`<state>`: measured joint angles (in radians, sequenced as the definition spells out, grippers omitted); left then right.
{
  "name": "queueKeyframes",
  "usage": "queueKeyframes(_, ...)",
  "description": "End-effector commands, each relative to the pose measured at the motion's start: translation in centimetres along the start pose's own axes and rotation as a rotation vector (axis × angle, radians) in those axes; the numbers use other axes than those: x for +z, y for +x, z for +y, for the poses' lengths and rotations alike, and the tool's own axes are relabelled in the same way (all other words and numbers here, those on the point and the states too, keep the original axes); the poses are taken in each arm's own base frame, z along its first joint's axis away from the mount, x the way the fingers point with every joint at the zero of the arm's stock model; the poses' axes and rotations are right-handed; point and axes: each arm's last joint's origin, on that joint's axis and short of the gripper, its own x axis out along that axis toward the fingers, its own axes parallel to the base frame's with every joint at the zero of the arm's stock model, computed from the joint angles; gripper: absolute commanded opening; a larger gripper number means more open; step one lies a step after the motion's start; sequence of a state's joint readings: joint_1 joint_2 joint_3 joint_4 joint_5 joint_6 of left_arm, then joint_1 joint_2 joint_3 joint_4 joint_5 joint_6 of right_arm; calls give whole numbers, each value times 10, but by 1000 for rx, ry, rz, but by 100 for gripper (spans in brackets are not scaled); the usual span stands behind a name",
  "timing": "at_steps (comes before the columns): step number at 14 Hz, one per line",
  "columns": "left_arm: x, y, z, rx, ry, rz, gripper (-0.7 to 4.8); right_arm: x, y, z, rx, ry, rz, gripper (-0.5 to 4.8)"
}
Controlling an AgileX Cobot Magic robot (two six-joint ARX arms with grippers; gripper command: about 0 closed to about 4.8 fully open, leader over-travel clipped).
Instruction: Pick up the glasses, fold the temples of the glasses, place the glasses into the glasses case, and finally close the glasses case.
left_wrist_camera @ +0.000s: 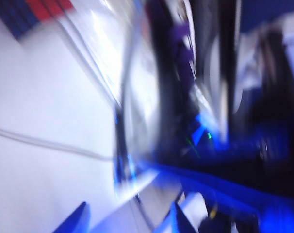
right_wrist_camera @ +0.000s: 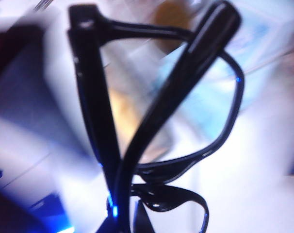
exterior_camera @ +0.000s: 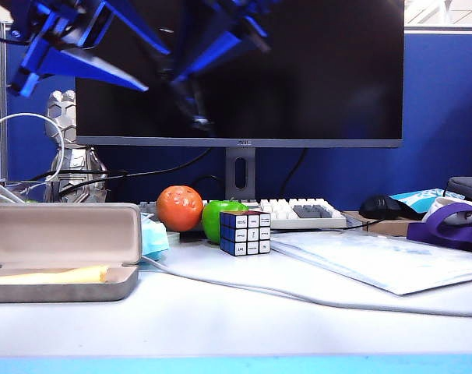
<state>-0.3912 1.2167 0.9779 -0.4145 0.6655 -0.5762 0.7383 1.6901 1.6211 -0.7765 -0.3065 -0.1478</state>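
Right wrist view: the right gripper [right_wrist_camera: 119,224] is clamped on the glasses [right_wrist_camera: 161,121], which fill the blurred picture just ahead of its fingertips, both temples [right_wrist_camera: 96,116] crossing over a lens. The left gripper [left_wrist_camera: 130,218] shows blue fingers spread apart with nothing between them. Below both raised arms, the glasses case [exterior_camera: 61,253] lies open on the table [exterior_camera: 244,319].

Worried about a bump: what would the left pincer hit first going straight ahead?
Likely the left pincer meets the black glasses held by the right gripper; blur hides depth.
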Motion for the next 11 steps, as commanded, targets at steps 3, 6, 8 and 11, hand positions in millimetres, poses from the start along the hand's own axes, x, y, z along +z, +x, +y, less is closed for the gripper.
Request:
queueKeyframes(3, -2, -15, -6, 37, 59, -58, 212, -2, -15, -26, -49, 48, -35, -1)
queueKeyframes(6, -9, -28, 9, 358, -37, -123, 118, -3, -16, -24, 119, -4, -61, -1)
queueKeyframes(8, -13, -35, 12, 455, -59, -145, 90, -2, -10, -19, 217, -42, -70, -1)
queueKeyframes(11, -17, -39, 13, 508, -75, -145, 21, -2, 2, -12, 310, -84, -68, -1)
